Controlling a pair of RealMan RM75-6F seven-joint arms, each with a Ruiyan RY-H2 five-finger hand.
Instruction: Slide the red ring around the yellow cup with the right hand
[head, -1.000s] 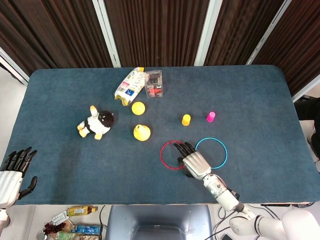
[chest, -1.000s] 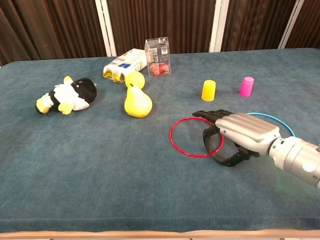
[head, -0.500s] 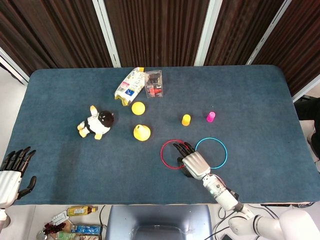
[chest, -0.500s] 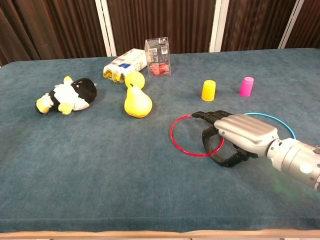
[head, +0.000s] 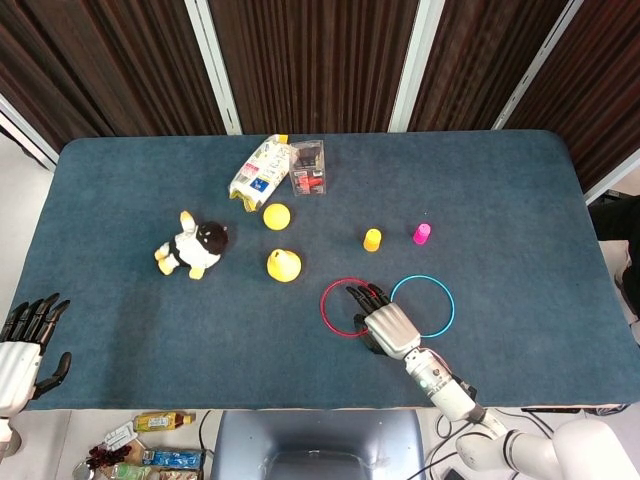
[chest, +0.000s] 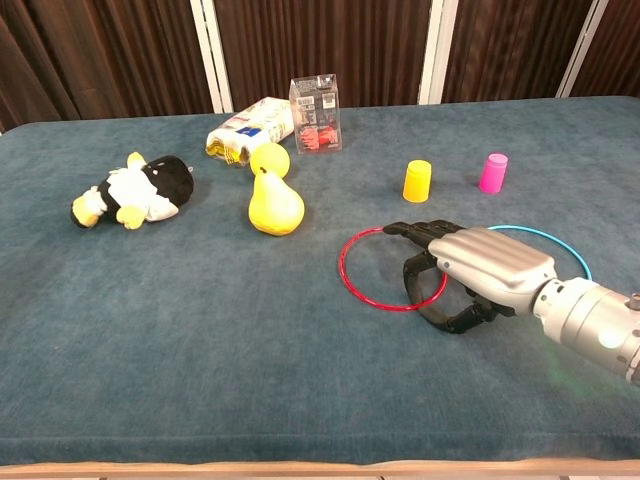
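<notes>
The right hand lies palm-down with fingers curled inside the red ring, pressing it, near the surface's front edge; the yellow cup stands beyond.

A dark blue, felt-like surface fills both views. On it are a thin red ring, a thin light-blue ring, a yellow cup and a bright pink cup. A yellow pear and a yellow ball are close in shade. The plush toy is black and white with yellow feet. A snack bag is white with yellow and blue print. A clear box shows red contents. The right robot hand is silver with black fingers; the left robot hand matches it. Dark brown curtains hang behind, split by white posts.
</notes>
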